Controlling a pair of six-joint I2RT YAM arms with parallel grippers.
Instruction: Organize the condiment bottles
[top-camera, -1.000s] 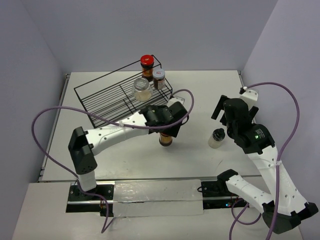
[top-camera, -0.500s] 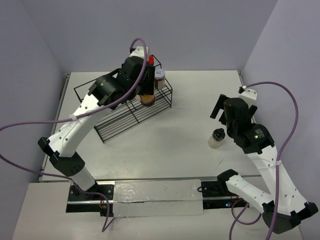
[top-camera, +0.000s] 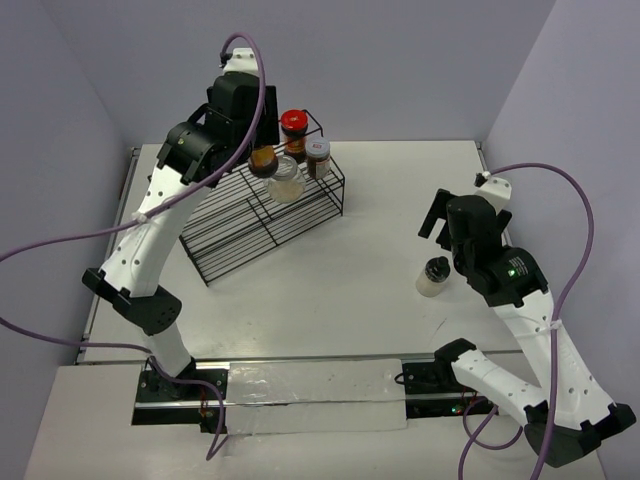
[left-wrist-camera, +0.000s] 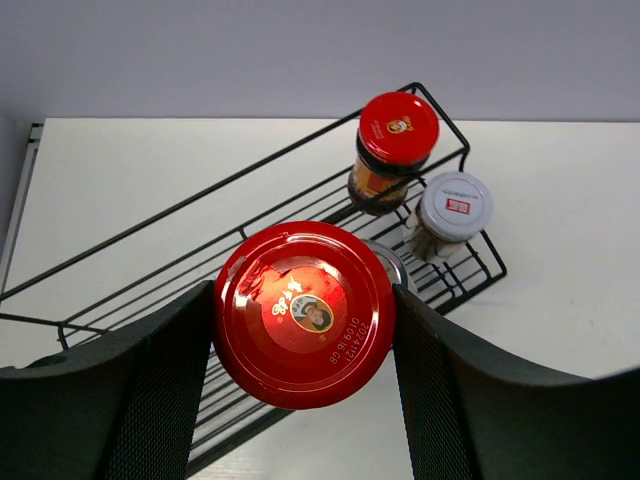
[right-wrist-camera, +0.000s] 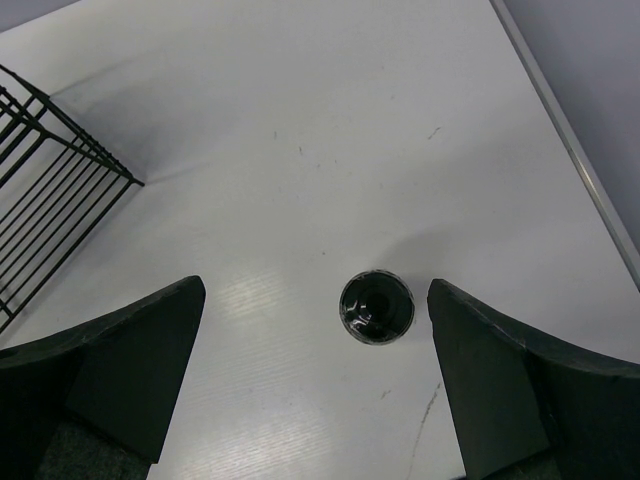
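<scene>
within the last second the left gripper (left-wrist-camera: 302, 296), clamped on a red-lidded jar (top-camera: 264, 160), had carried it from the middle of the table (top-camera: 300, 300) up over the black wire rack (top-camera: 210, 215). there it hung in the air above the clear jar (top-camera: 286, 183), near the other red-lidded jar (top-camera: 293, 123) and the grey-lidded jar (top-camera: 318, 150) standing in the rack. by my reading only the black-lidded jar (right-wrist-camera: 376, 305) was left to collect; it stood on the table below the right gripper (right-wrist-camera: 318, 365), which had stayed spread open and unmoved.
</scene>
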